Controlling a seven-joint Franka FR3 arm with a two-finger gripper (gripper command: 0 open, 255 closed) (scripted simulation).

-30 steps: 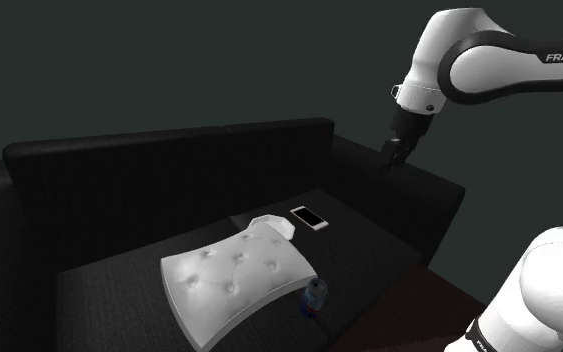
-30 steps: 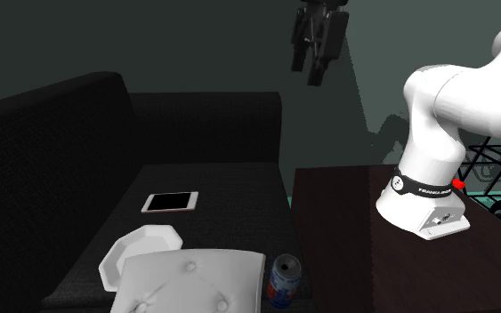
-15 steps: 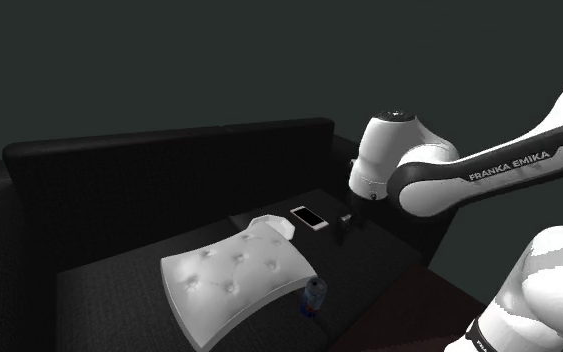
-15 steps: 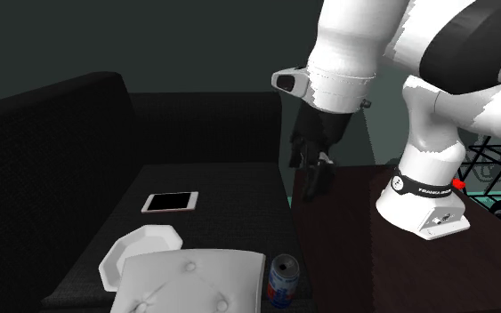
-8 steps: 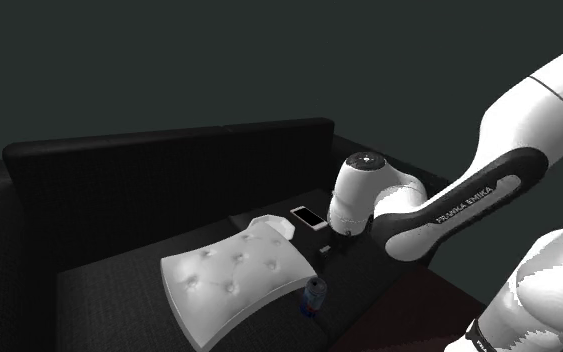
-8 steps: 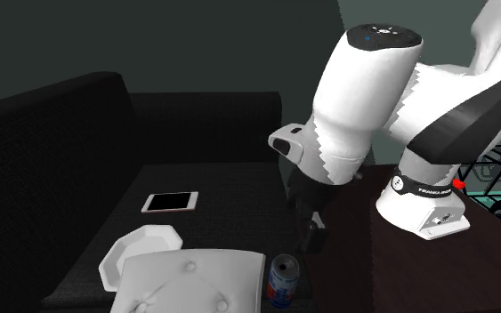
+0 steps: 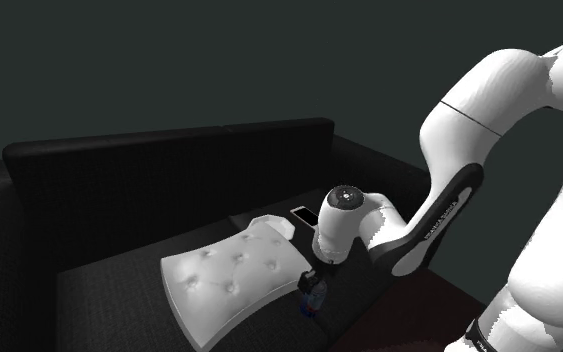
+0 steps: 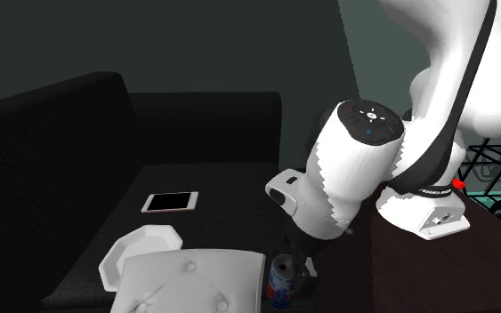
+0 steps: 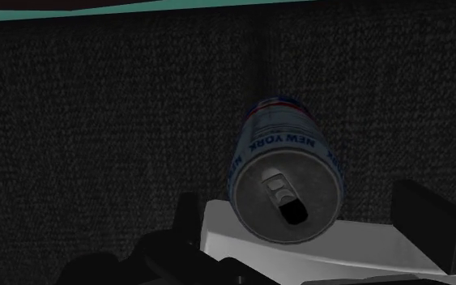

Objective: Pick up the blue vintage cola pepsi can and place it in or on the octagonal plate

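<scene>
The cola can (image 7: 313,299) is blue with red and white bands and a silver top, and it stands upright on the black sofa seat, against the white cushion's near corner. It appears again as the can (image 8: 282,281) and, from above, the can (image 9: 287,182) with "NEW YORK" on its side. My gripper (image 7: 310,279) hangs just over it, pointing down. In the wrist view the gripper (image 9: 308,217) is open, its fingers (image 9: 187,215) standing apart on either side of the can's top without touching it. The white octagonal plate (image 7: 272,224) (image 8: 137,251) lies beyond the cushion.
A tufted white cushion (image 7: 231,277) (image 8: 190,283) lies on the seat between can and plate, its edge (image 9: 331,253) under the can's rim in the wrist view. A phone (image 7: 305,214) (image 8: 170,202) lies behind the plate. The dark stand (image 8: 373,267) borders the sofa (image 7: 159,165).
The arm has swung down from high over the sofa's arm to just above the can. The fingers have stayed open. Can, plate, cushion and phone have not moved.
</scene>
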